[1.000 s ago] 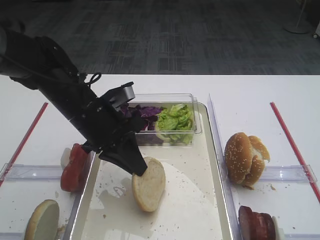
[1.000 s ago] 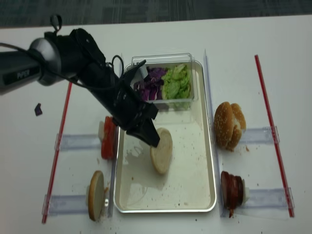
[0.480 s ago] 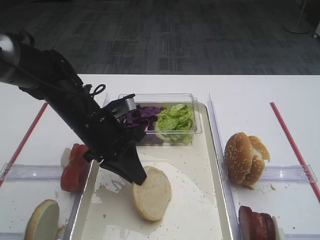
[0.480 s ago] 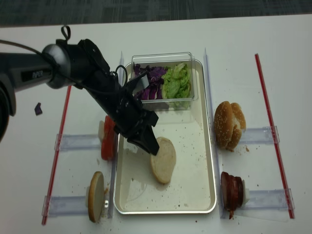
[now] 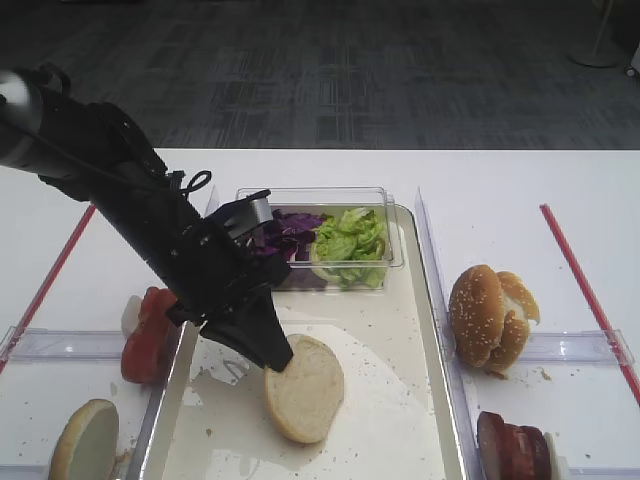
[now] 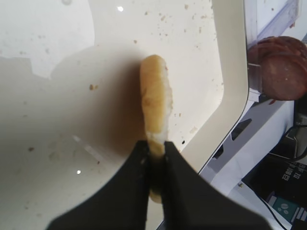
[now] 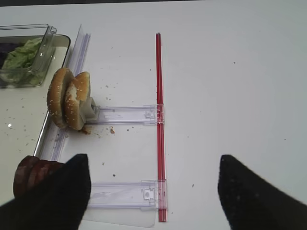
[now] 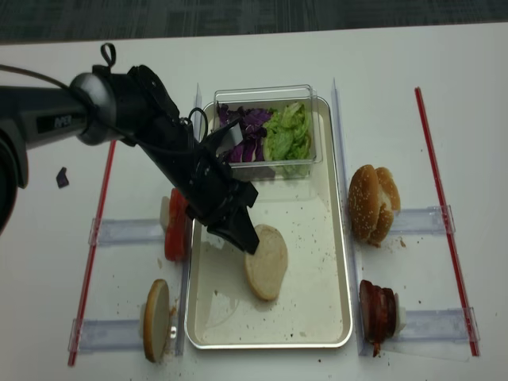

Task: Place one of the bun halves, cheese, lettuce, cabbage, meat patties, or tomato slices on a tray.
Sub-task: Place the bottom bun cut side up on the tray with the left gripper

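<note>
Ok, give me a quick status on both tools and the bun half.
Left tool shut on round pale-cream bun half, low over large speckled off-white tray. Right tool open, empty, off to the side. Nothing under the bun.

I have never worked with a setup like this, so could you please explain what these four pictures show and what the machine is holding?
It is a two-armed robot at a white table. Two pictures look down from above; the other two come from cameras on each wrist.

The black left arm ends in a pincer, shut on the edge of a pale bun half. In the left wrist view the bun half is seen edge-on between the fingers, low over the tray.

At the tray's far end a clear box holds cabbage and lettuce. Left of the tray are tomato slices and another bun half; right of it, sesame buns and meat patties.

The right pincer shows only as two dark, widely separated fingers, holding nothing.
</note>
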Tool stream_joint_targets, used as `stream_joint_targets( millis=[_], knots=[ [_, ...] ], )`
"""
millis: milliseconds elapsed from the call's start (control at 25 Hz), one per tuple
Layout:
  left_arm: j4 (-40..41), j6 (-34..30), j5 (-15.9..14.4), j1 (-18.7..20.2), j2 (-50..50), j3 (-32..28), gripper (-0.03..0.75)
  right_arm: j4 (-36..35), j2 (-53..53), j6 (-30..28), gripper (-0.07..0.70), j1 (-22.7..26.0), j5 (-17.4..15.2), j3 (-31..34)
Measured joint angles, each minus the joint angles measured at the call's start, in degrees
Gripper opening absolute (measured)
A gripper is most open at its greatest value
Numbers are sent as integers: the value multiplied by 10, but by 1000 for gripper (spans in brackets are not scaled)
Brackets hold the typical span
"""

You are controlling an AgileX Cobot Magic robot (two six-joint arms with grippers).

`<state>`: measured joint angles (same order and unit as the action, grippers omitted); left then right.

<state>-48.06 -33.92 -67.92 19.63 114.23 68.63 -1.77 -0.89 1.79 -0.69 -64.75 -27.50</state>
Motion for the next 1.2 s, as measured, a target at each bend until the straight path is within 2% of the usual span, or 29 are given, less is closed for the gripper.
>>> stream_joint_targets(
  millis=[520, 840, 1200],
  knots=[
    [14, -1, 7, 0, 0, 0, 39, 0, 0, 0, 571, 0, 0, 0],
    [34, -16, 24, 0, 0, 13, 207, 0, 0, 0, 571, 0, 0, 0],
    [90, -3, 19, 0, 0, 52, 302, 0, 0, 0, 571, 0, 0, 0]
  ],
)
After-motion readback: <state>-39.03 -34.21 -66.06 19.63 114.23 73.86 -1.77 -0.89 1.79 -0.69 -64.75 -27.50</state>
